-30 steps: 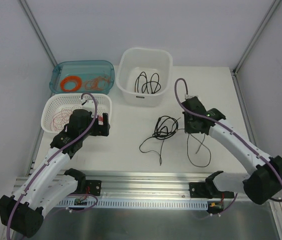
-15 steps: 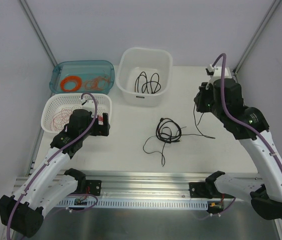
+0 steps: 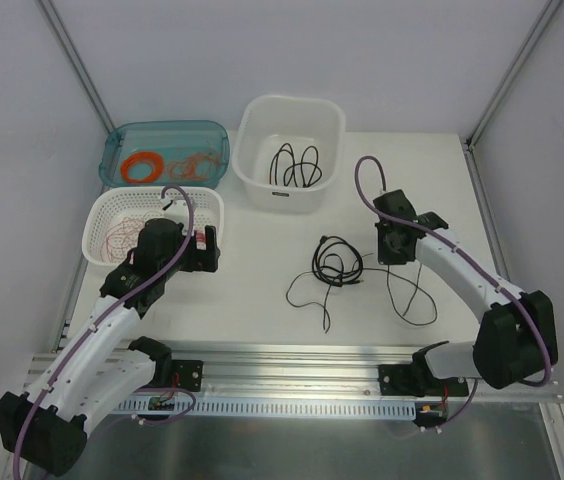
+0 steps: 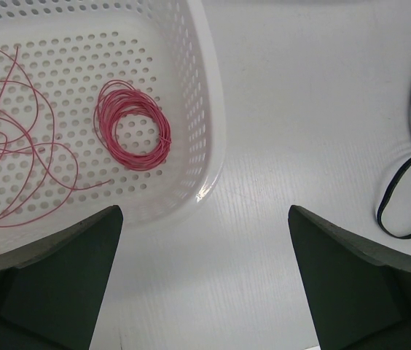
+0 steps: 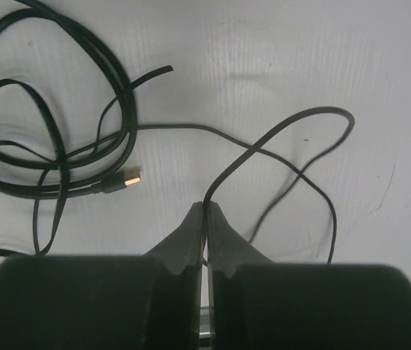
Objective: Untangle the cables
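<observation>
Top view: bright, even, diffuse light from overhead. The white counter (image 3: 262, 290) is near clipping and shadows under the arms are faint and soft. Hot glare strip on the silver aluminium rail (image 3: 292, 405) at the near edge. Left wrist: well exposed, sharp on the white perforated plastic basket (image 4: 205, 109), small specular glint on its rim. Left tool (image 4: 203, 219) fingers (image 4: 60, 284) are dark and soft-edged. Right wrist: dimmer, uneven grey. The thin black cable (image 5: 315, 111) throws a soft offset shadow on the counter. Right tool (image 5: 205, 208) fingers (image 5: 176, 248) are black, out of focus, no detail.
</observation>
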